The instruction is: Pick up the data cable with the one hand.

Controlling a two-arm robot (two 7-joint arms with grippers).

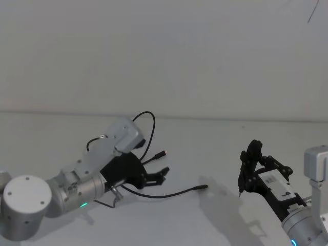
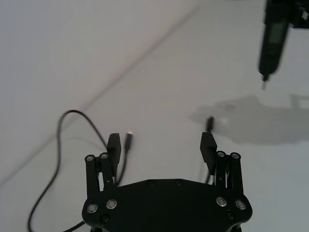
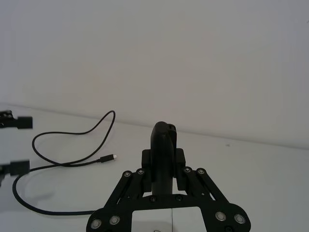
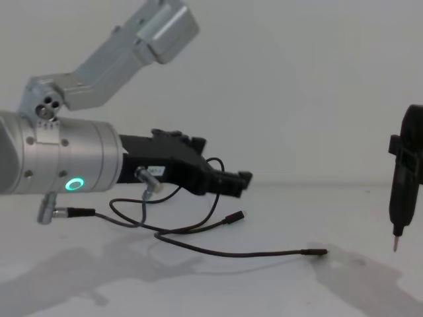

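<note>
Left tool (image 1: 160,176) agape; data cable (image 4: 264,254) thin, black, looped

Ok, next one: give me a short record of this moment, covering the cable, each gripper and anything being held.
data cable: black, lying loose on the white table, two ends apart, not gripped
left gripper: jaws open, low over the cable
right gripper: off to the right, jaws shut on a slim black pointed tool, tip down, clear of the cable
pick-up: not yet done
</note>
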